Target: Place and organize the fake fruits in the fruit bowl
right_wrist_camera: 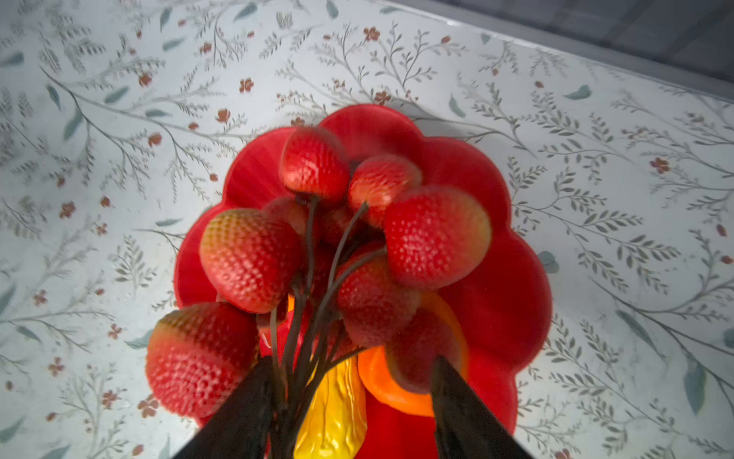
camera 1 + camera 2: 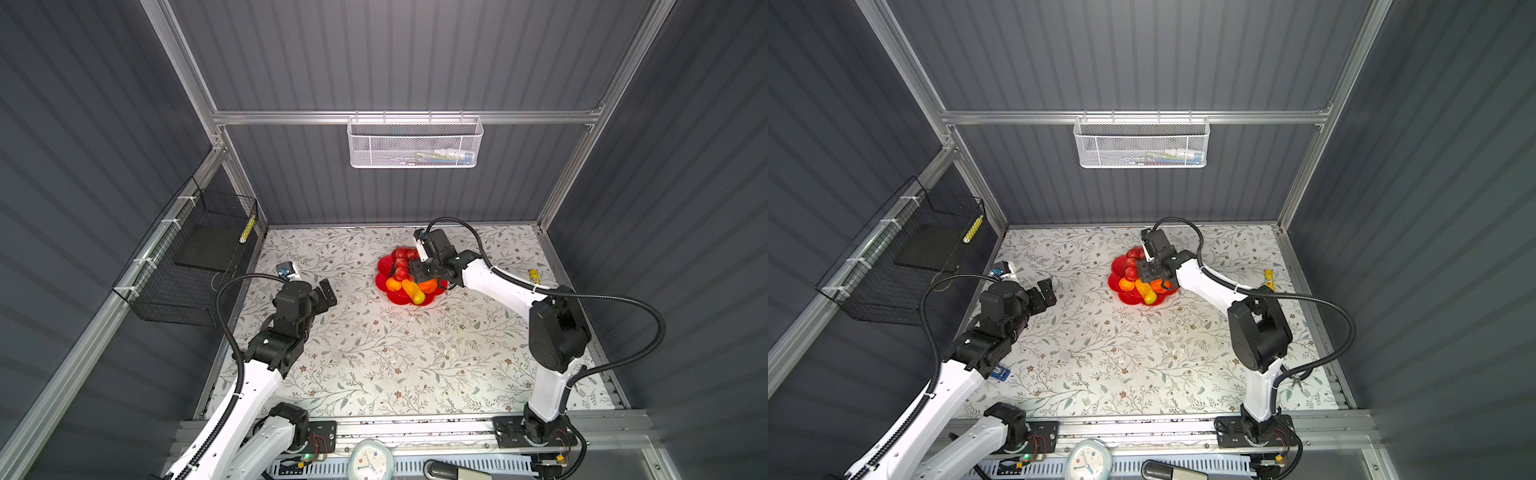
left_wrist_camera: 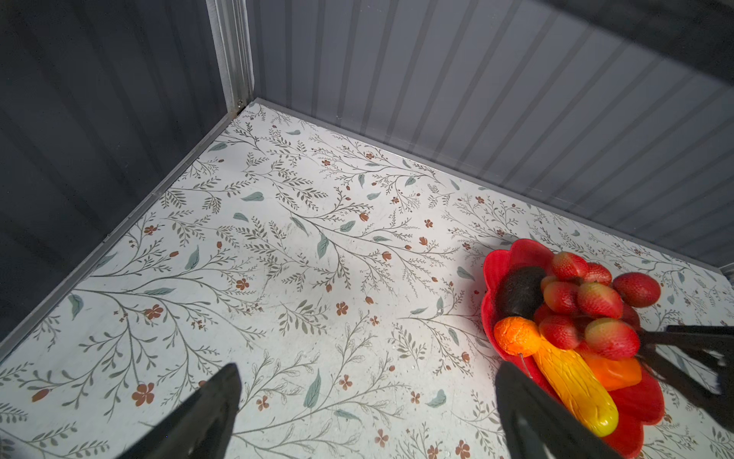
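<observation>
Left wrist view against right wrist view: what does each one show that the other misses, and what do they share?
Only the left wrist view: the dark bumpy oval lying in the fruit bowl, and the left gripper, open and holding nothing. Only the right wrist view: the dark stems of the strawberry bunch, running between the right gripper's parted fingers. Both: the bowl, the bunch, the yellow oblong and an orange piece beside it.
</observation>
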